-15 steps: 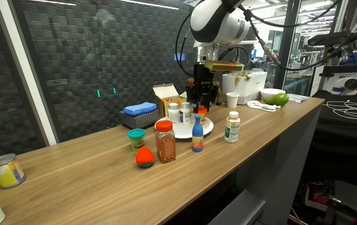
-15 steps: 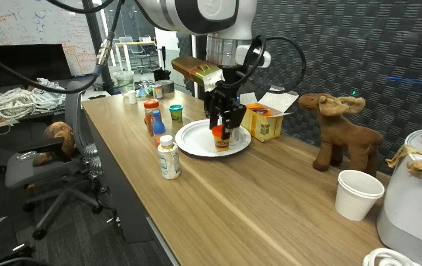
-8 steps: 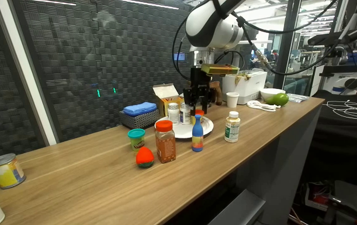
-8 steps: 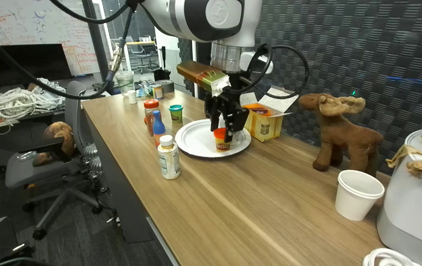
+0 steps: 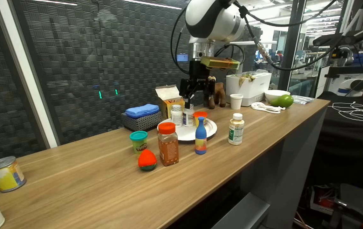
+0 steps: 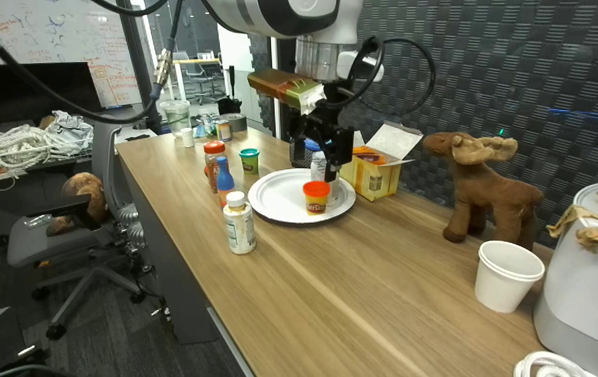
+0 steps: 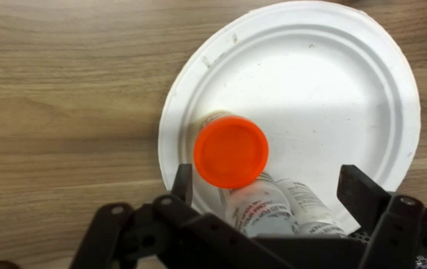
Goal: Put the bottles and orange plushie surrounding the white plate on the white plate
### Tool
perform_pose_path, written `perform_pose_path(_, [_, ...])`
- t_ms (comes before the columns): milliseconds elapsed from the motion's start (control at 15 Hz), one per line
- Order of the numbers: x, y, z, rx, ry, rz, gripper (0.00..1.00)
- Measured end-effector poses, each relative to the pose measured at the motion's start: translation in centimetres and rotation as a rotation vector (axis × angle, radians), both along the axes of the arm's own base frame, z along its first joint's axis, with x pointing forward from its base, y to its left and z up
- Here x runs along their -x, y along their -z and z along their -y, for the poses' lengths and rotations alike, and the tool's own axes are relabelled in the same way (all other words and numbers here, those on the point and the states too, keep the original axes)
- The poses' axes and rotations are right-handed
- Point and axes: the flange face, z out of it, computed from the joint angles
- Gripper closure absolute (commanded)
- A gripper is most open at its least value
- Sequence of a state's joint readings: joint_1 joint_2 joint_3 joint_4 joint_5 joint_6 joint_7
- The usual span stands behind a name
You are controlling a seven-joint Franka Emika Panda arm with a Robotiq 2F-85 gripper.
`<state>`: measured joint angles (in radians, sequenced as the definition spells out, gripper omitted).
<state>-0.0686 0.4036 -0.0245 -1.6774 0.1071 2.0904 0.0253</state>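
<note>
Wrist view: likely done placing orange-lidded tub (image 7: 231,152), eight o'clock on round white plate (image 7: 325,78), with black pincer (image 7: 266,173) spread, empty; next, lift clear.

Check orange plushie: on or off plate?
Off: in an exterior view, the orange plushie sits on the tabletop, apart from the white plate.

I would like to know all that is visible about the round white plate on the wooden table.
The round white plate looks like pressed paper or fibre, with a broad rim, a ridge inside it and scattered small dark specks. It lies flat, right side up, on the brown wooden table. Standing on it are two small white bottles and a yellow cylindrical tub with an orange lid. The open black end effector hangs above it, apart.
</note>
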Motion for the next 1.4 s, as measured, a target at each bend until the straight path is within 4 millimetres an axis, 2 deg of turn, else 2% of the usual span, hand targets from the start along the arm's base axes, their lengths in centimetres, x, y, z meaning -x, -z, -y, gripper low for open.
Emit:
perform_pose_path(333, [-0.7, -3.8, -4.8, 0.003, -0.049, 0.012, 0.0])
perform_pose_path(667, [-1.5, -4.9, -10.7, 0.018, -0.122, 0.01, 0.0])
perform_pose_path(867, [-2.0, -4.1, -13.8, 0.018, -0.174, 0.003, 0.0])
perform_pose_path(1400, [-2.9, 1.0, -20.2, 0.092, -0.312, -0.026, 0.0])
